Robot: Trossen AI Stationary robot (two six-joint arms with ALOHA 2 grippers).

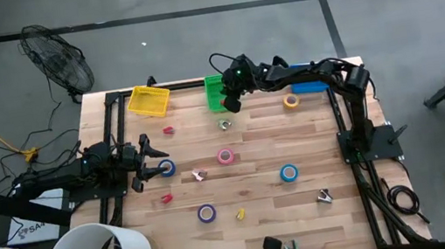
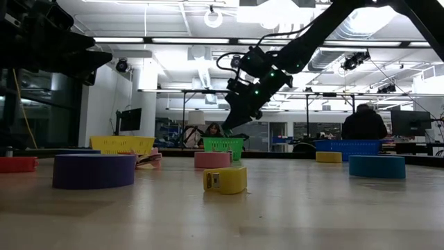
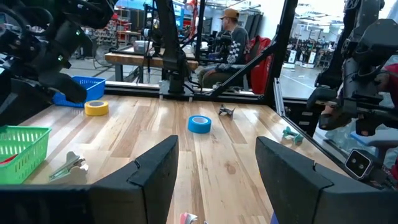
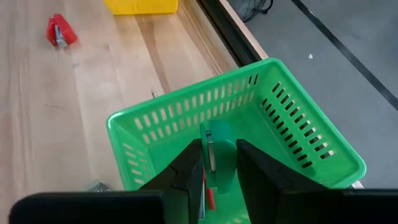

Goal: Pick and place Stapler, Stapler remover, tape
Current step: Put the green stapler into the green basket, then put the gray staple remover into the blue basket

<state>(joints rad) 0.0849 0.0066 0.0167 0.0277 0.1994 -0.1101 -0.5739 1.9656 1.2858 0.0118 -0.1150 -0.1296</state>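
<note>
Grey floor (image 1: pixel 194 49), floor fan (image 1: pixel 59 65), possibly ceiling striplights (image 2: pixel 149 39)

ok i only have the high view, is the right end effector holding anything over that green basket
observer: yes, the right wrist view shows a small green stapler between the right end effector's fingers, above the green basket
operator: anything in the basket already
observer: a red piece shows low beside the fingers, too hidden to name
operator: and the left one
observer: the left end effector is open with nothing between its fingers, looking across the table at a blue tape roll
</note>
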